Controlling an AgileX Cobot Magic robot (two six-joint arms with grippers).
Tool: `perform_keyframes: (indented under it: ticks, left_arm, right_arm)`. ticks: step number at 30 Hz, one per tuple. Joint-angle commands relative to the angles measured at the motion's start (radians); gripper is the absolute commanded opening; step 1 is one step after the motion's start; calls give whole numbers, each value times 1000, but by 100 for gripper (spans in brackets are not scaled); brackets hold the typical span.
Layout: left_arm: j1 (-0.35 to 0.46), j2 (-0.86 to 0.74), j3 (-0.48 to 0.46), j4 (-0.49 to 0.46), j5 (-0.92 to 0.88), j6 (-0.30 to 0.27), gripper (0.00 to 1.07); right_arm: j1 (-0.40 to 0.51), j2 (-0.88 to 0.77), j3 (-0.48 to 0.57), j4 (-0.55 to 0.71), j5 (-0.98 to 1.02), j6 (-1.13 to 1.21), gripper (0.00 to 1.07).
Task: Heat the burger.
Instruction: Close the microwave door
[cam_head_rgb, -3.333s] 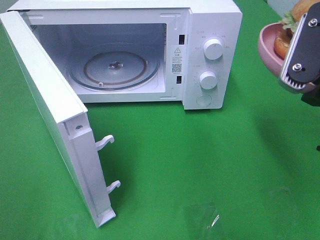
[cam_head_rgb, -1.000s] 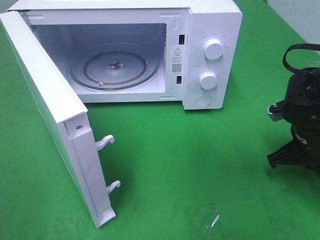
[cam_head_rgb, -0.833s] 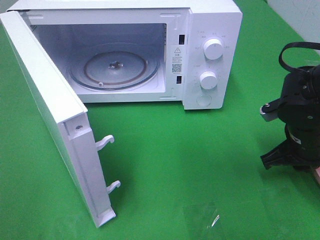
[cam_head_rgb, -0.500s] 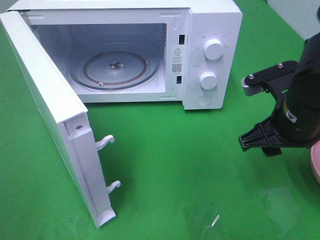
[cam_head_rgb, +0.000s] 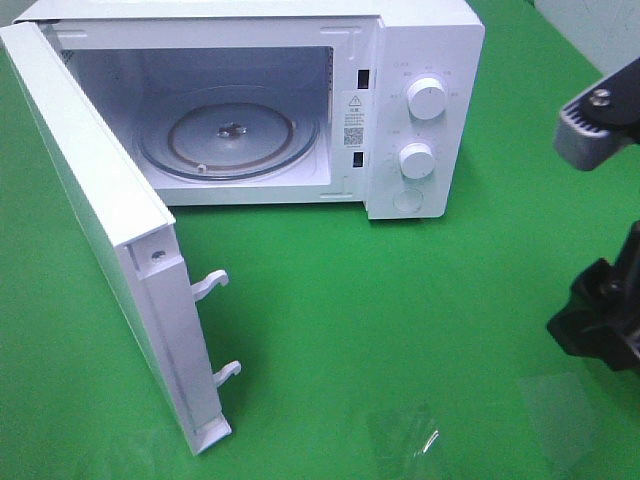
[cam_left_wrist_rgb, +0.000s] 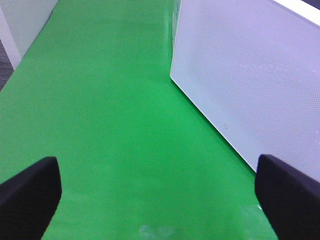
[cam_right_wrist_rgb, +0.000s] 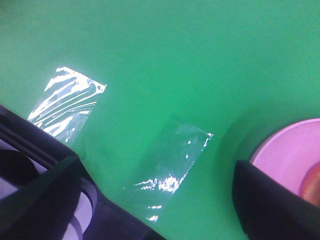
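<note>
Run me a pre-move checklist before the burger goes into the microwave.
1. White microwave door swung fully open: ok.
2. Round glass turntable bare, ready to take a load: ok.
3. Right gripper jaws spread, nothing between them: ok.
4. Left gripper open, hanging over green cloth beside the microwave's perforated white side: ok.
5. Pink round plate within the right gripper's reach: ok, its rim lies close to one finger in the right wrist view.
6. Burger sitting upright on that plate: cannot tell, only an orange-brown sliver shows at the frame edge.
</note>
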Motion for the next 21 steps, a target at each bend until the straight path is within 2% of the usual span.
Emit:
perform_keyframes:
  ticks: [1, 10, 12, 13, 14, 17, 19, 20, 21]
  left_arm:
    - [2, -4, 1, -2, -1, 0, 100]
    - [2, -4, 1, -2, -1, 0, 100]
    - [2, -4, 1, -2, -1, 0, 100]
    - [2, -4, 1, -2, -1, 0, 100]
    - [2, -4, 1, -2, -1, 0, 100]
    - [2, -4, 1, -2, -1, 0, 100]
    - [2, -4, 1, -2, -1, 0, 100]
    - [2, -4, 1, -2, -1, 0, 100]
    - [2, -4, 1, -2, -1, 0, 100]
  right_arm:
    - [1, -59, -1, 8, 50, -29, 79]
    - [-10, -331, 101, 10, 138, -28, 78]
    - [-118, -475, 179, 20, 134, -28, 78]
    - [-118, -475, 179, 20, 134, -28, 78]
    - [-187, -539, 205, 32, 131, -29, 78]
    - [-229, -574, 214, 43, 130, -29, 77]
    - [-333, -690, 220, 84, 99, -44, 76]
    - [-333, -690, 220, 84, 99, -44, 76]
    - [-374, -730, 220, 110, 74, -53, 76]
